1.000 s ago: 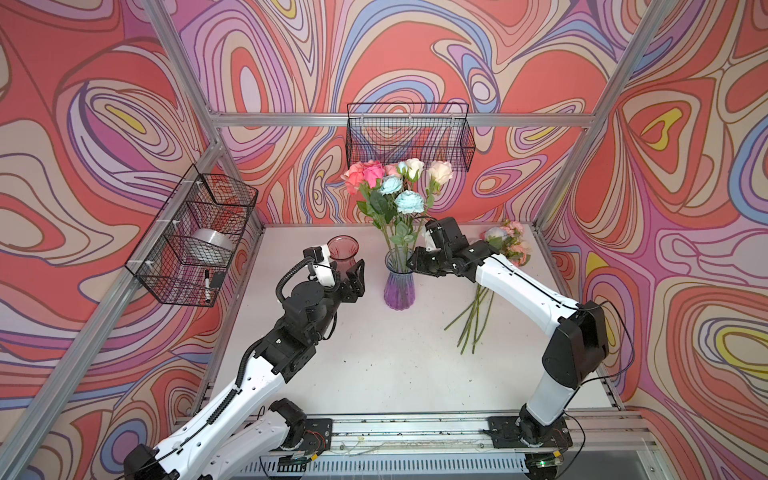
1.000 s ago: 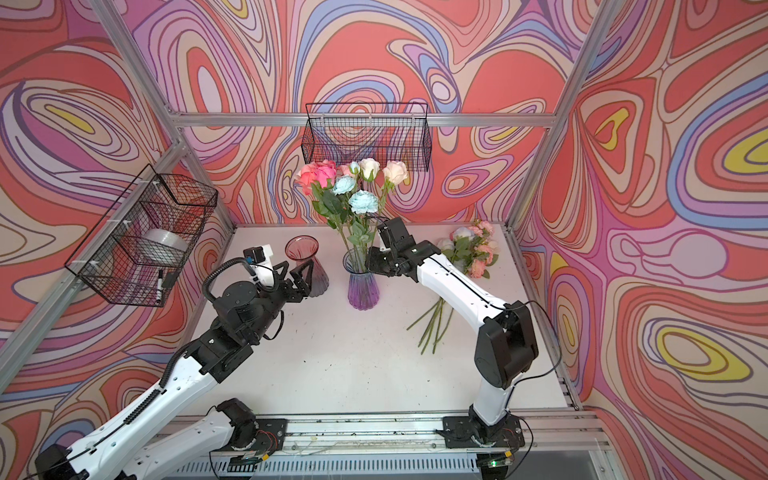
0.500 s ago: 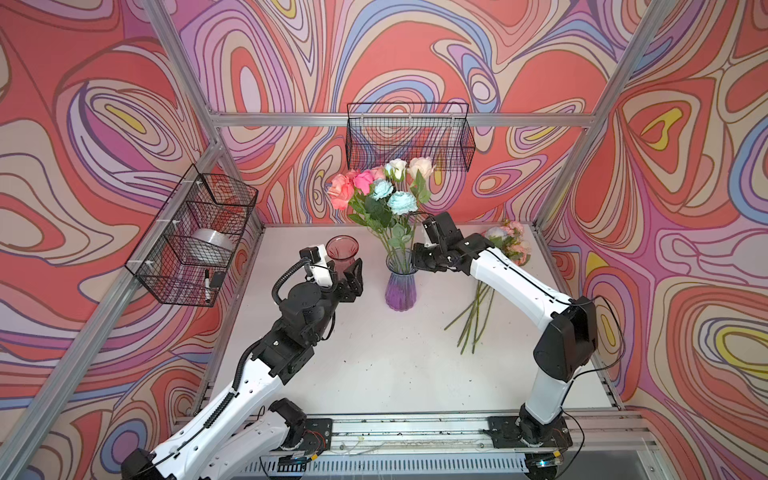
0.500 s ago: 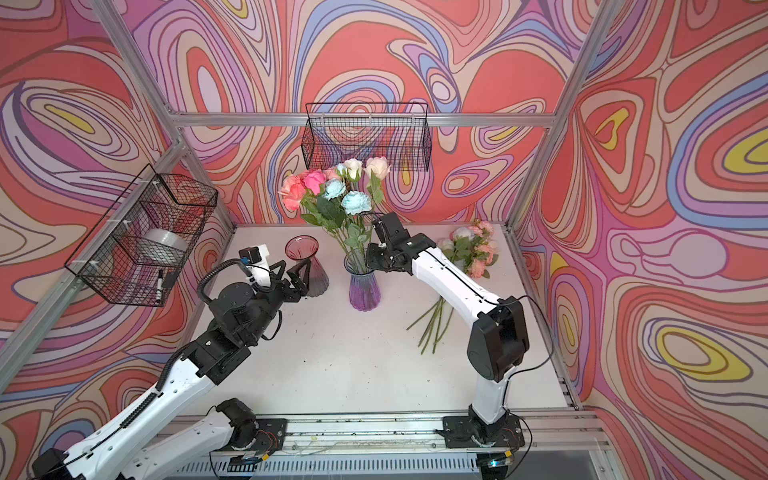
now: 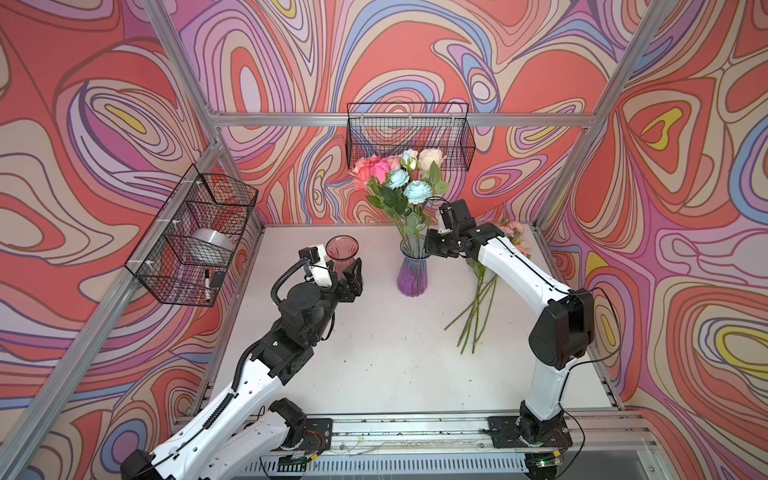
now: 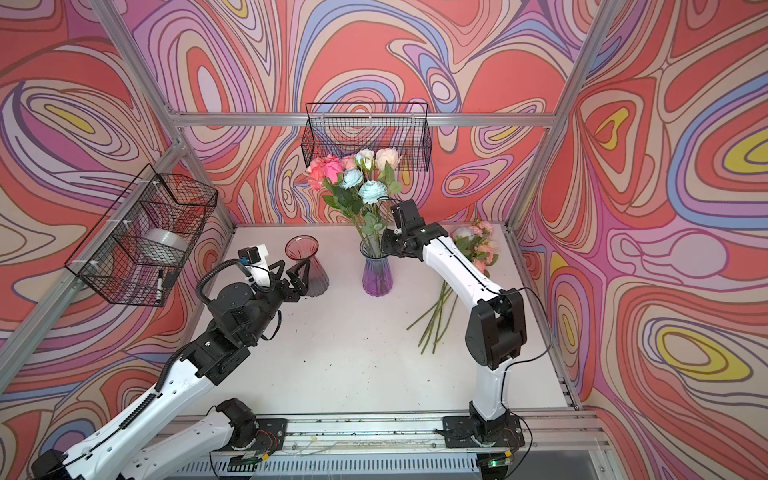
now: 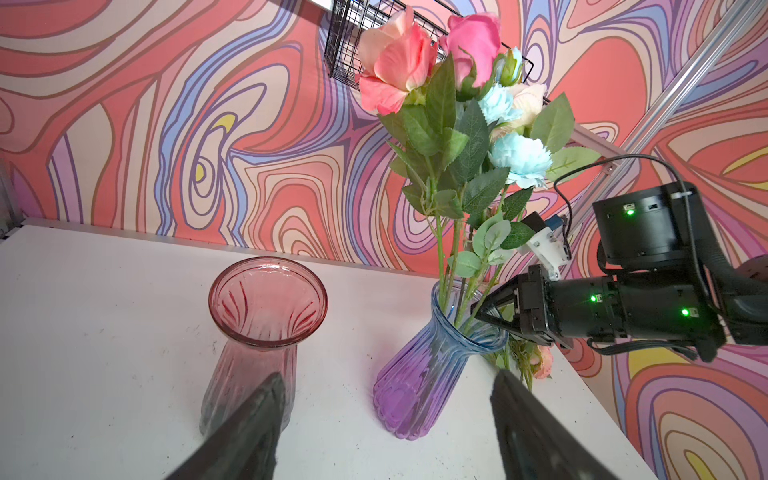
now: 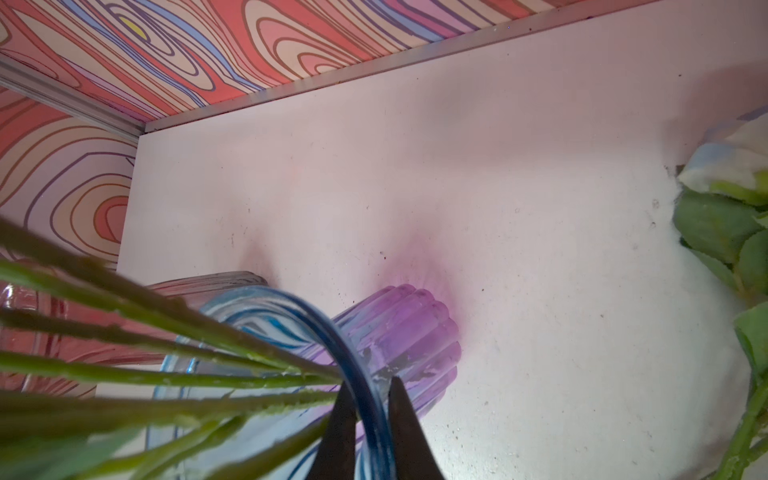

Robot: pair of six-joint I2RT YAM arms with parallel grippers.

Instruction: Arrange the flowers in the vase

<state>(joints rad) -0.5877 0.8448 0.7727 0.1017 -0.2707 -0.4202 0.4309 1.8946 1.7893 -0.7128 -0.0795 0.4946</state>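
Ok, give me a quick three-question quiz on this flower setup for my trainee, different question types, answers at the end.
1. True or false: the pink vase stands empty.
2. The jaws of the right gripper pinch: A) a stem, B) the rim of the purple vase, C) nothing.
3. Fill in: the loose flowers lie on the ____.
Key: 1 true; 2 B; 3 table.
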